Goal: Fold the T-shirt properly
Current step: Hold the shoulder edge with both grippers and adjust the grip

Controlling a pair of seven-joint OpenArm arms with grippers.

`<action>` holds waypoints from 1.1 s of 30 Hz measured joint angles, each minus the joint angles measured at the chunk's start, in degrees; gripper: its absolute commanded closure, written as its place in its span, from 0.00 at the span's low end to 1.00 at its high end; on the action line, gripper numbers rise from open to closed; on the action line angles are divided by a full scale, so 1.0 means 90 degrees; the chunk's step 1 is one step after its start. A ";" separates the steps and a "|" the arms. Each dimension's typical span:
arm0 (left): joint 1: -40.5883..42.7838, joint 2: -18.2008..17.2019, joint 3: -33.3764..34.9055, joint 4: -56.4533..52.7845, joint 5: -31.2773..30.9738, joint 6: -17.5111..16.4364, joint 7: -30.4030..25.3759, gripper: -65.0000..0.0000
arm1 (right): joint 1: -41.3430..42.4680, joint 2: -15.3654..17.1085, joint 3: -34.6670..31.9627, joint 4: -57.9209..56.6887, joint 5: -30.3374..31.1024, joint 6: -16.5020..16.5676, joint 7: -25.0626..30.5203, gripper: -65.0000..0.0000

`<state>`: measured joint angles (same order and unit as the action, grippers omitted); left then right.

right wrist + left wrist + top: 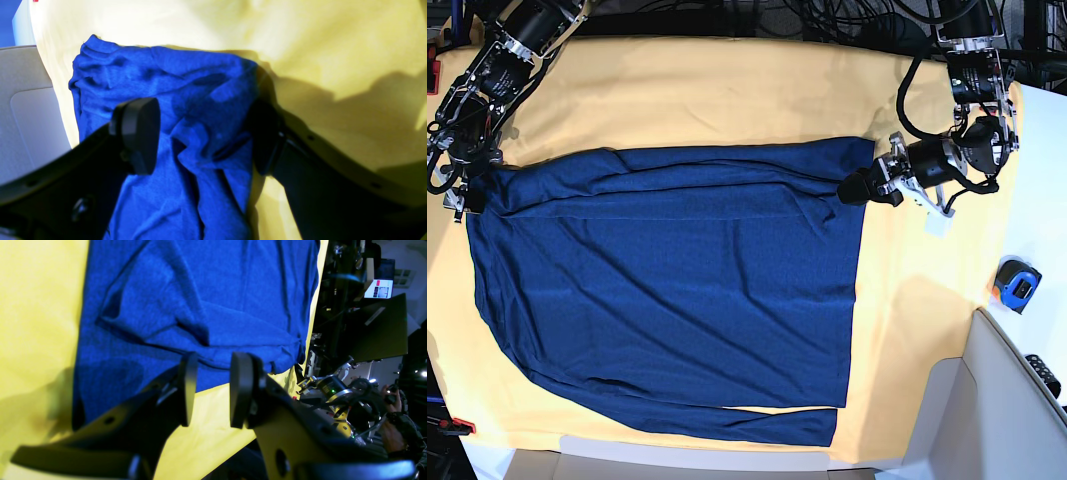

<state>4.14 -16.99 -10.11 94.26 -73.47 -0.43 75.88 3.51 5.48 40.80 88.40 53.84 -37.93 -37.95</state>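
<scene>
Base view: the T-shirt (pixel 667 300), a dark navy long-sleeved garment of soft, finely wrinkled knit, lies spread flat over the middle of the frame on the yellow-orange table cloth (pixel 727 90), which covers the table from edge to edge. Its top portion is folded down into a long horizontal band with shallow ridges; a narrow strip of fabric projects along the lower edge.

The left gripper (pixel 859 188) sits at the upper right corner of the shirt, at the fabric's edge. In the left wrist view, its two flat, black, disc-shaped pads (pixel 241 390) stand apart with a gap between them and hold nothing; a crumpled shirt corner (pixel 283 353) lies just beyond them.

The right gripper (pixel 467 195) is at the upper left corner of the shirt. In the right wrist view, its black jaws are spread wide on either side of a bunched, ribbed fold of cloth (pixel 200 133); whether the pads press the fabric cannot be told.

A blue tape measure (pixel 1015 285) rests on the table cloth at the right edge of the frame.
</scene>
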 measured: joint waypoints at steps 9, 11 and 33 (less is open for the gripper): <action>-0.0002 0.0002 0.0000 0.0000 0.0002 0.0000 -0.0002 0.73 | 0.0189 0.0124 -0.0374 -0.0044 -0.0163 -0.0124 0.0032 0.37; -0.0005 0.0000 0.0000 0.0000 0.0000 0.0000 -0.0002 0.73 | 0.0248 0.0119 -0.0410 -0.0049 -0.0163 -0.0175 0.0024 0.37; 0.0041 -0.0002 -0.0002 0.0000 0.0471 0.0046 -0.0005 0.72 | 0.0022 0.0073 -0.0437 -0.0075 -0.0138 -0.0102 -0.0017 0.76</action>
<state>4.51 -17.02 -10.13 94.26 -69.23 -0.01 75.83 3.70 6.13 36.86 87.72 52.60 -38.85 -38.11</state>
